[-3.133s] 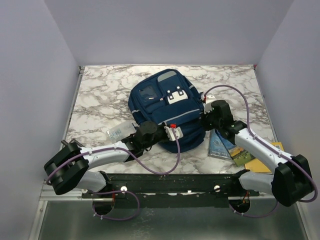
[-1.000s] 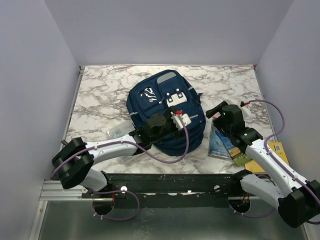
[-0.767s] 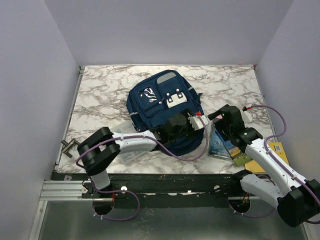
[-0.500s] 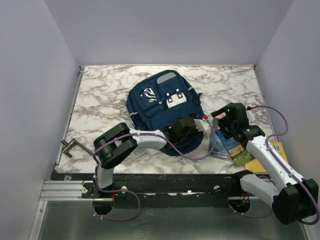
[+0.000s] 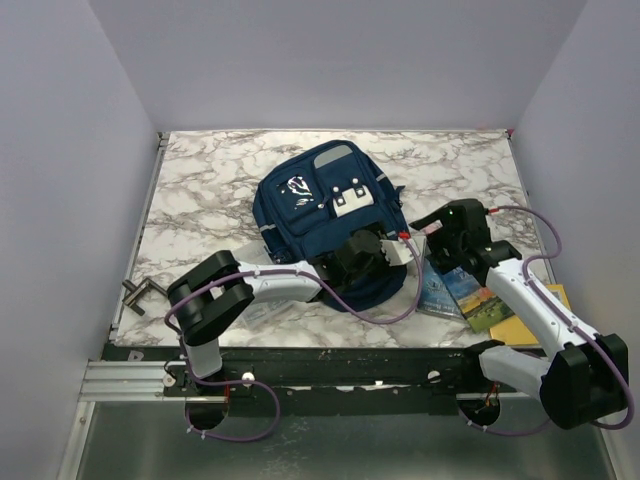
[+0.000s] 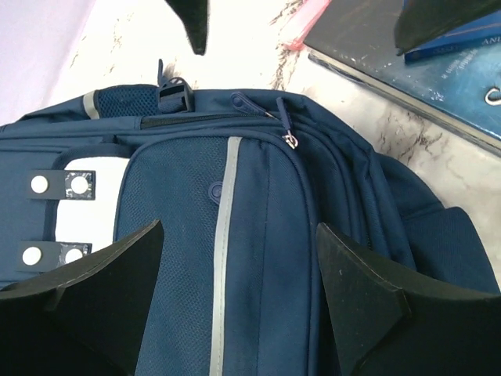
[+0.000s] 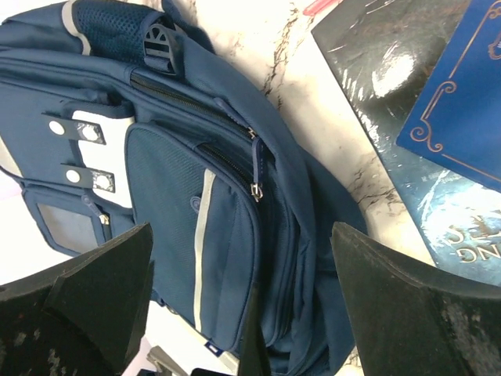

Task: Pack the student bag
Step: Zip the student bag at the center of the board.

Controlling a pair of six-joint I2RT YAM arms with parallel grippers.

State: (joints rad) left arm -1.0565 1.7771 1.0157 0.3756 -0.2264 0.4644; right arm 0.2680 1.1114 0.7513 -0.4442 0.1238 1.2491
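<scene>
The navy student bag [image 5: 320, 205] lies flat mid-table, its grey patch at the far end. My left gripper [image 5: 397, 246] hangs over the bag's near right corner, reaching in from the left. Seen from the left wrist, its fingers stand apart over the front pocket's grey stripe [image 6: 221, 235], and the left gripper [image 6: 239, 305] holds nothing. A zipper pull [image 6: 291, 139] lies just ahead of it. My right gripper [image 5: 428, 228] hovers beside the bag's right edge, facing the left one. In the right wrist view the right gripper [image 7: 250, 301] is wide open and empty above the student bag [image 7: 172, 196].
Several books [image 5: 455, 290] lie right of the bag, under the right arm, with a yellow one [image 5: 535, 325] nearest the edge. The dark and blue books [image 7: 423, 102] sit close to the bag's side. A small metal piece [image 5: 135, 293] rests at the table's left edge.
The left arm has swung right across the bag's near end, taking its gripper to the bag's right corner. The right gripper has shifted slightly away from the bag.
</scene>
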